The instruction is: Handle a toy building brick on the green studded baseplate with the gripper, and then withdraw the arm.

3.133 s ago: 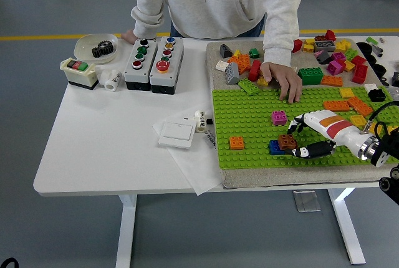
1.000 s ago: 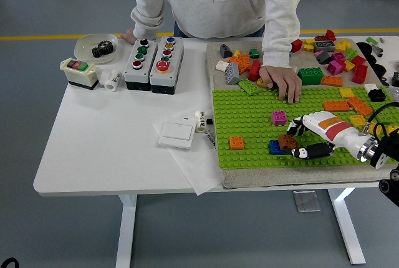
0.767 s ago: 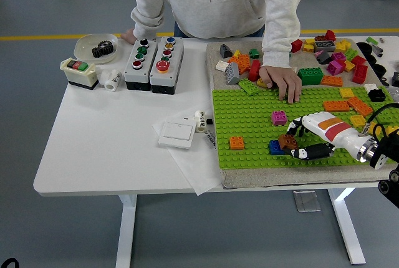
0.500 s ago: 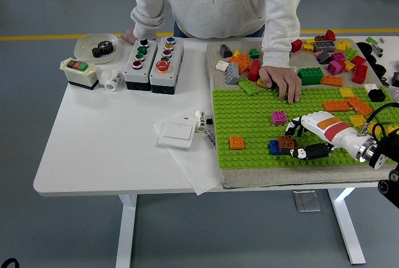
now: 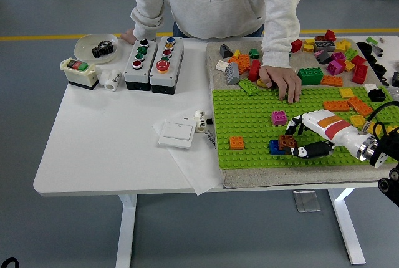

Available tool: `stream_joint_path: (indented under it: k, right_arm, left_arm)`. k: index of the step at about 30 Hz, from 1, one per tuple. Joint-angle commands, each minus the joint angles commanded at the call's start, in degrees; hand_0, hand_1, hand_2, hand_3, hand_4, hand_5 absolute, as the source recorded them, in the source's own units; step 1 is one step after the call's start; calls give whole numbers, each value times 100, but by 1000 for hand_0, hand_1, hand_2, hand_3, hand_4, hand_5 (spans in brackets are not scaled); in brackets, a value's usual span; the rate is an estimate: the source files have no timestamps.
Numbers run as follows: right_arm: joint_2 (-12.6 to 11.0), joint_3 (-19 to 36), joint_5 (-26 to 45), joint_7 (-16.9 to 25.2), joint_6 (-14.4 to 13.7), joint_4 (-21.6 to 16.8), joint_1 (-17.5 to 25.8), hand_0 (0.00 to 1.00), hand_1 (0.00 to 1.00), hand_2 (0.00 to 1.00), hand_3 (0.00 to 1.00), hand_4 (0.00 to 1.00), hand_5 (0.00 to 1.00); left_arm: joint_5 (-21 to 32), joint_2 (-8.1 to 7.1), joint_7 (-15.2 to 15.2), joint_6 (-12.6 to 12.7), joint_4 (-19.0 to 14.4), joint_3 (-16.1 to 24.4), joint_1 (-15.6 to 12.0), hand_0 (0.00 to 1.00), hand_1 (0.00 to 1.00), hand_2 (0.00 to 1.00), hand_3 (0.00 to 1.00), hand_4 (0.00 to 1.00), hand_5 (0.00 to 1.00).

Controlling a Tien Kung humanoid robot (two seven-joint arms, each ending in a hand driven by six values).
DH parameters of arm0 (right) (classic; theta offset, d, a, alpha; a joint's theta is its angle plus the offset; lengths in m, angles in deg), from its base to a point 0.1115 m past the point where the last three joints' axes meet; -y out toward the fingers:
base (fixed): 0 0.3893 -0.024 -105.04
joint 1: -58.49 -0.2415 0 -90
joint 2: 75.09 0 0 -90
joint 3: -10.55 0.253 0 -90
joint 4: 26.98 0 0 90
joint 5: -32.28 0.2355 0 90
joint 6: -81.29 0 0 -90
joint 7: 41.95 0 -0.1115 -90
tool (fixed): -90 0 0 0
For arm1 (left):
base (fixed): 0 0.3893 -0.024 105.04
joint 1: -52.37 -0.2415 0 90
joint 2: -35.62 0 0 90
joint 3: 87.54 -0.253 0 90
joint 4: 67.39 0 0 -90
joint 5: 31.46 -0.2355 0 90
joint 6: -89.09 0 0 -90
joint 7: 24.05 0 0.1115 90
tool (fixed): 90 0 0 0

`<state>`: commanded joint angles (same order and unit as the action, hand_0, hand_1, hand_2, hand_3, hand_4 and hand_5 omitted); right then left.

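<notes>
The robot's right hand (image 5: 298,137) is reaching in from the right over the green baseplate (image 5: 249,115) on the counter (image 5: 106,137), its fingers closing around a brown brick (image 5: 287,141) sitting at the fingertips, just left of the palm and touching a blue brick (image 5: 275,148). A person's hand (image 5: 283,81) is resting on the plate's far edge.

- Right hand (image 5: 298,138) pinches brown brick (image 5: 287,141) on baseplate (image 5: 249,124).
- Blue brick (image 5: 275,148) touches brown brick's left.
- Person's hand (image 5: 283,81) rests at baseplate's far edge.
</notes>
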<state>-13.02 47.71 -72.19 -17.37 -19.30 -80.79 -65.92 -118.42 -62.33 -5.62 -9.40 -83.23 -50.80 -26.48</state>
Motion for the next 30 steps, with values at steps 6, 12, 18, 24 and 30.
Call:
stream_joint_path:
  k: [6, 12, 18, 24, 30]
  right_arm:
    - [-2, 22, -35, 21, 12, 9, 1, 469, 462, 536, 537, 822, 555]
    - [-2, 52, -60, 34, 30, 13, -7, 469, 474, 547, 543, 834, 546]
    - [-1, 106, -122, 59, 82, 22, 0, 475, 525, 614, 591, 903, 539]
    - [-9, 168, -196, 80, 112, 30, 2, 489, 549, 659, 700, 998, 566]
    - [-5, 235, -207, 78, 105, 24, 21, 515, 587, 721, 785, 998, 580]
  left_arm:
    - [13, -3, 2, -4, -1, -11, 9, 734, 737, 749, 597, 661, 599]
    - [32, -6, -1, -4, -1, -23, 13, 736, 737, 749, 597, 661, 598]
    - [48, -10, -4, -7, -3, -37, 17, 735, 738, 748, 597, 661, 599]
    - [56, -12, -5, -10, -3, -41, 18, 735, 737, 747, 596, 661, 599]
    - [68, -13, -5, -13, -3, -49, 16, 736, 737, 749, 596, 661, 599]
